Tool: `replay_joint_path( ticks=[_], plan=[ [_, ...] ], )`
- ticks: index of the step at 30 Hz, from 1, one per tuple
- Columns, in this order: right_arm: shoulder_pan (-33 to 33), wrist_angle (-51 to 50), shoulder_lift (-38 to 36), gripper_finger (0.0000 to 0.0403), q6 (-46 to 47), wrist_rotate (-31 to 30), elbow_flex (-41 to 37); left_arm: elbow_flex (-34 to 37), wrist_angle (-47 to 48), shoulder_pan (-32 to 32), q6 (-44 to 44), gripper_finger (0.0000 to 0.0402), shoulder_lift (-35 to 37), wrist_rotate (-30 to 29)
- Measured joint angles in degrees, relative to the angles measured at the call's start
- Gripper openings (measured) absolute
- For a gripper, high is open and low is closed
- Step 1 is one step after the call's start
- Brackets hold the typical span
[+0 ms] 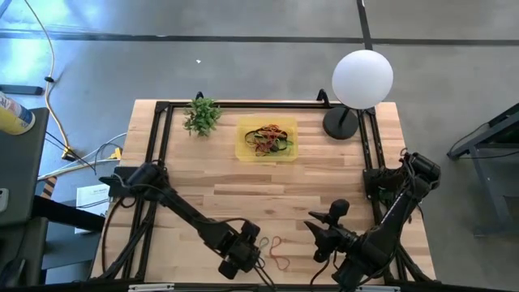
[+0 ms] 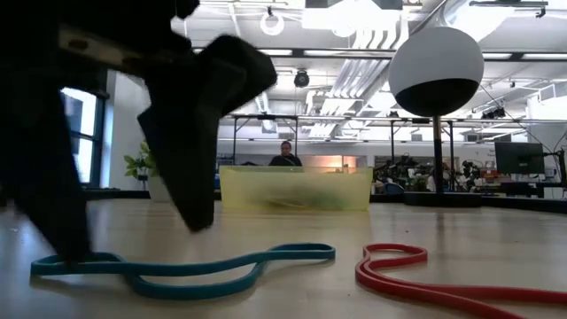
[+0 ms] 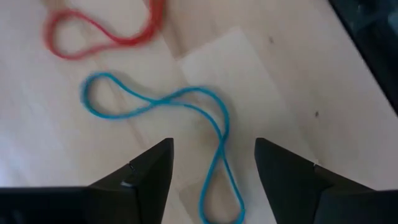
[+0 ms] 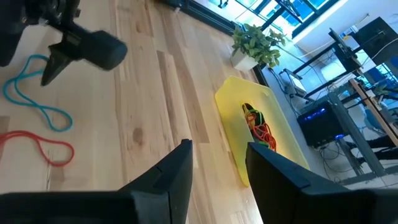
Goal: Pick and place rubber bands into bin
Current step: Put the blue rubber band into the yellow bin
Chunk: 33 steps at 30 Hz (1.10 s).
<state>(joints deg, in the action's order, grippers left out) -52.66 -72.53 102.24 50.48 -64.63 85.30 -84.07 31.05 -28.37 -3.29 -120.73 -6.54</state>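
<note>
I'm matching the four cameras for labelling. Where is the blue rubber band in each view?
High: blue band at the near edge, under the left gripper.
Low: lower left foreground.
Left wrist: centre, between the fingers.
Right wrist: far left.
Shared landmark: the red band beside it.

Evenly and brightly lit from above, with rows of ceiling lights (image 2: 350,66) plain in the low view and only soft, faint shadows on the table (image 1: 268,199). Strongly backlit in the low view: left gripper (image 2: 133,226) reduced to a black silhouette, blurred from closeness, against bright windows. Sharp on the blue band (image 2: 186,266) and red band (image 2: 425,279) nearby, softer on the bin (image 2: 295,188). Motion-smeared in the left wrist view, especially the red band. Blue-tinted and overexposed at the windows in the right wrist view.
</note>
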Motion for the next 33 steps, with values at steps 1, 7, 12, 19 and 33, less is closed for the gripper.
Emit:
replay_joint_path(
  ticks=[1, 7, 12, 19, 33],
  plan=[
    [0.0, 0.02, 0.0, 0.014, 0.02, 0.01, 0.0, 0.0, 0.31, 0.01, 0.03, 0.0216, -0.25, 0.76],
    [0.0, 0.21, 0.0, 0.014, -0.11, 0.03, 0.0, 0.01, 0.15, 0.36, 0.02, 0.0215, -1.04, 1.18],
    [0.0, 0.42, 0.0, 0.014, -0.13, 0.03, 0.0, 0.02, 0.05, 0.38, -0.37, 0.0199, -1.04, 1.04],
    [0.0, 0.42, 0.0, 0.0139, -0.14, 0.03, 0.0, -0.16, 0.36, 1.03, -3.04, 0.0169, -1.95, 1.95],
    [0.0, 0.39, 0.0, 0.0139, -0.42, 0.05, 0.02, -1.68, 1.38, 1.1, -3.34, 0.012, -3.91, 2.62]
  ],
)
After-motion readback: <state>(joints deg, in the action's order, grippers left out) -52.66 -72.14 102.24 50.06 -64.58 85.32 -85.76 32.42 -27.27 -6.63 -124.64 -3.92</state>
